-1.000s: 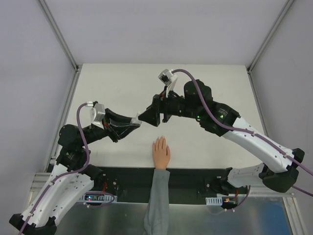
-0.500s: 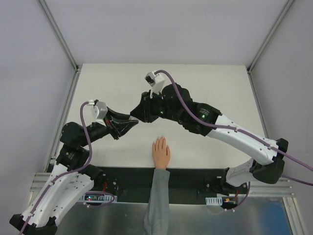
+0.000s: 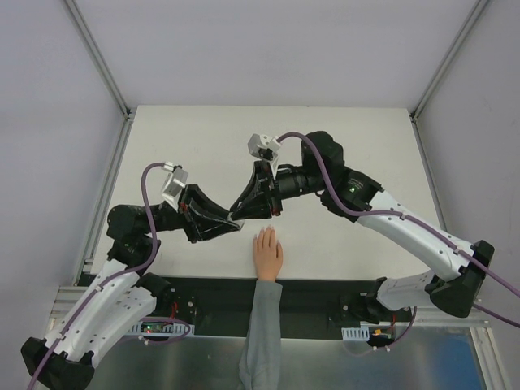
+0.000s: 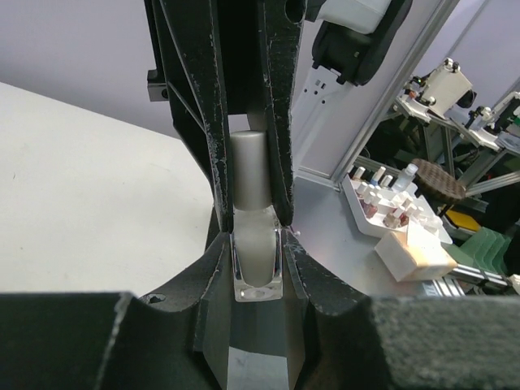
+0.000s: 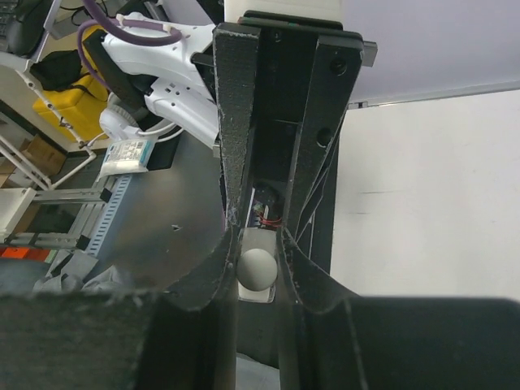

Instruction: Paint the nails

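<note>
The peach mannequin hand (image 3: pixel 266 253) lies palm down at the table's near edge, and its nails (image 3: pixel 264 234) show as pale tips. Just left of and above its fingertips the two grippers meet tip to tip. My left gripper (image 3: pixel 230 225) (image 4: pixel 257 272) is shut on the glass body of a small clear nail polish bottle (image 4: pixel 257 264). The right gripper (image 3: pixel 243 212) (image 5: pixel 257 266) is shut on the bottle's white cap (image 4: pixel 250 175) (image 5: pixel 257 269), seen end on in the right wrist view. The brush is hidden inside the bottle.
A grey sleeve (image 3: pixel 262 341) runs from the hand over the black strip (image 3: pixel 325 294) at the table's near edge. In the left wrist view, off the table, stand a white tray of polish bottles (image 4: pixel 382 203) and a white box (image 4: pixel 414 253).
The right jaws have closed onto the bottle's cap. Both grippers, still tip to tip, have come down toward the near edge, closer to the hand's fingertips.
</note>
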`<state>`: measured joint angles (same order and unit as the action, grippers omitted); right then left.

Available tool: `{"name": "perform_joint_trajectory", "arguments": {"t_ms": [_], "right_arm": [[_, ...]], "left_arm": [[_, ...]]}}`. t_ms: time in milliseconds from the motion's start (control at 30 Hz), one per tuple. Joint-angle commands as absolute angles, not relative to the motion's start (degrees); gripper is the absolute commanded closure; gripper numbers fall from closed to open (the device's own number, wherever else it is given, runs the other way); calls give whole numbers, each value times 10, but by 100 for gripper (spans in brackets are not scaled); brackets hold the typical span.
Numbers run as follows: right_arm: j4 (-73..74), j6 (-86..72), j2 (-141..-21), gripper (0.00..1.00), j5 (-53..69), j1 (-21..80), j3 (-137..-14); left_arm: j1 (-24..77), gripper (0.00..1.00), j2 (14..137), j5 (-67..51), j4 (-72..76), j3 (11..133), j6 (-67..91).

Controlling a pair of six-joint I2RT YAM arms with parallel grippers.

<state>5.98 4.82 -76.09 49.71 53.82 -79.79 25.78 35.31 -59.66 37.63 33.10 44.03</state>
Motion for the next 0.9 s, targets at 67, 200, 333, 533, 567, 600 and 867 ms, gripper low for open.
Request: {"name": "perform_joint_trajectory", "arguments": {"t_ms": [67,200,333,533,567,600,867], "right_arm": [[39,38,-714,100,546,539,-782],[61,12,-702,65,445,539,-786],[90,-46,-695,42,307,540,-799],[182,-80,-708,24,201,555,-859],[205,-80,-715,25,192,568,-869],[217,-78,-721,25,178,575,-880],[219,-105,-751,51,98,607,-897]], "left_arm": [[257,100,310,-606,361,352,382],[257,100,316,-586,328,359,349],[257,100,315,-556,275,373,306],[257,100,320,-546,244,387,271],[257,100,319,-530,240,388,259],[257,100,316,-516,228,390,253],[257,100,316,-476,242,388,245]]}}
